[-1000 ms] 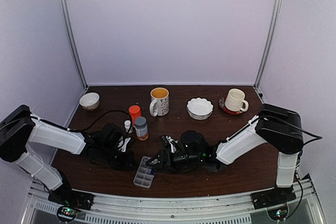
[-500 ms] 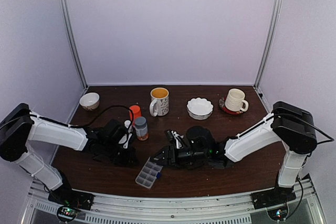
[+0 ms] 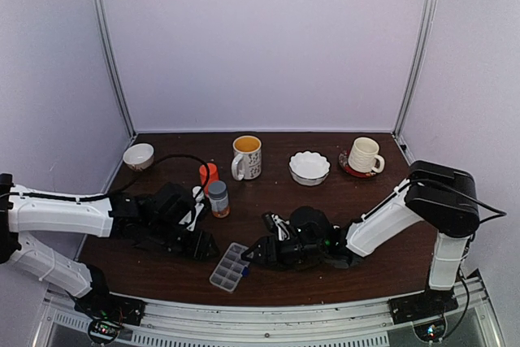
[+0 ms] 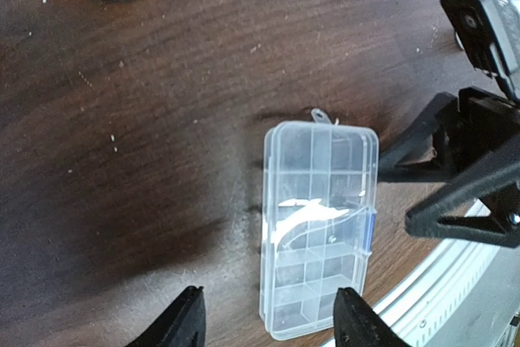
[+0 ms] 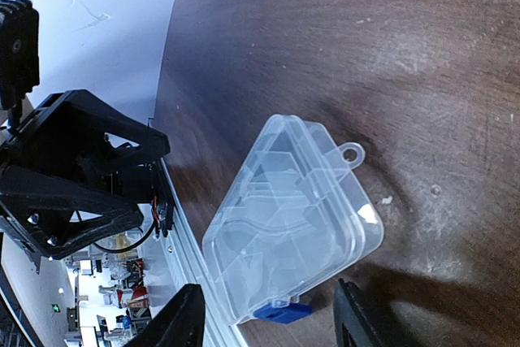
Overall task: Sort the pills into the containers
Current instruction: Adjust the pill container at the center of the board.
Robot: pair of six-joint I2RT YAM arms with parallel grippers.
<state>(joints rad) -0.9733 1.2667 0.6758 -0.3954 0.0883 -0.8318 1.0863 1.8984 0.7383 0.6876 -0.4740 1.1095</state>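
Left wrist: clear flat plastic organizer box (image 4: 318,225) lies lengthwise ahead of my left gripper (image 4: 268,331).
Its jaws stand apart; right gripper (image 5: 268,318) likewise.

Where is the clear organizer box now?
In the top view the organizer box lies at the front of the table, left of centre, between the left tool and the right tool.

Clear organizer box (image 4: 318,229) with blue latch (image 5: 280,312) on dark brown wood-grain table (image 4: 146,136)
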